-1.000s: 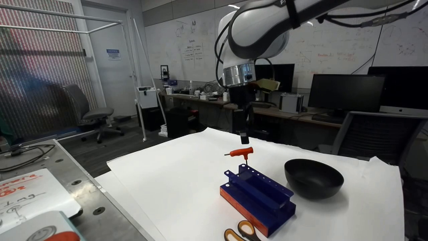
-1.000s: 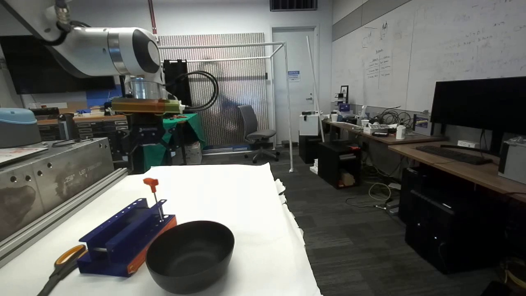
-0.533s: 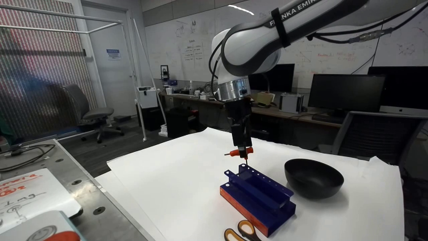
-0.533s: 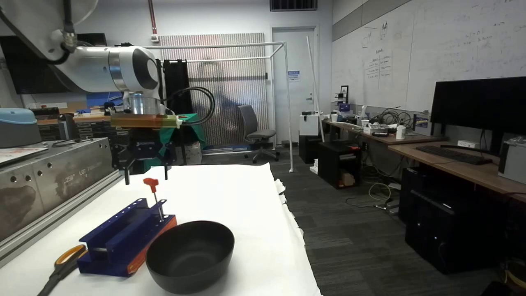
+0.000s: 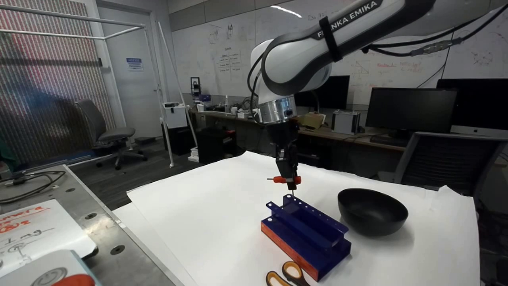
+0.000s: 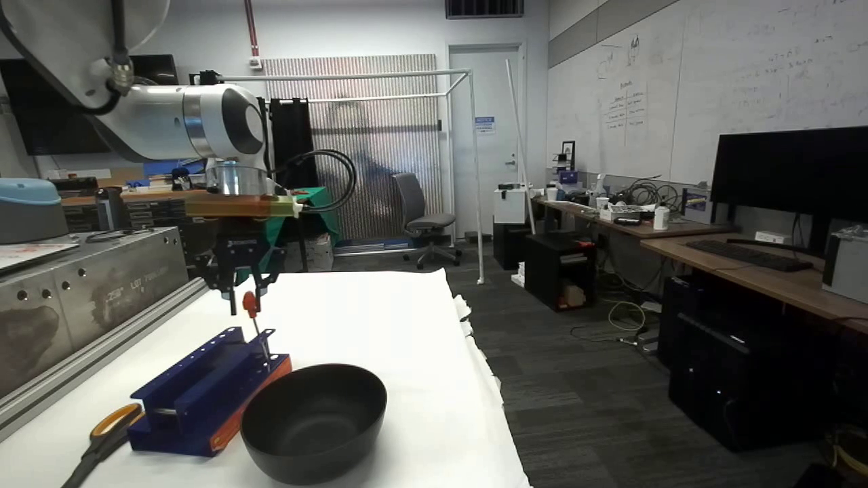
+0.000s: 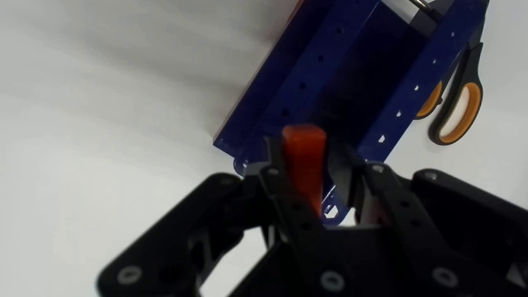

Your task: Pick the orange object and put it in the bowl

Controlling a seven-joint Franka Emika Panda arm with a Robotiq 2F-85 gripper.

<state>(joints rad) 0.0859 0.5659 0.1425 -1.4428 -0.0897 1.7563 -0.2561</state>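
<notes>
Pinpointing the orange object (image 7: 306, 159), we find its red-orange handle between the parted jaws of the gripper (image 6: 247, 302), its metal shaft standing slightly tilted in the far end of the blue rack (image 5: 313, 238). In the wrist view one jaw stands at the handle's 9 o'clock and the other at 3 o'clock, with a gap on the 3 o'clock side; whether the nearer jaw touches, we cannot tell. From the handle, in an exterior view, we see the rack at 5 o'clock and the black bowl (image 5: 373, 228) farther off at 4 o'clock, just beside the rack. The scissors (image 5: 300, 279) lie at 6 o'clock, near the rack's lower edge, all on a white sheet (image 5: 198, 222).
</notes>
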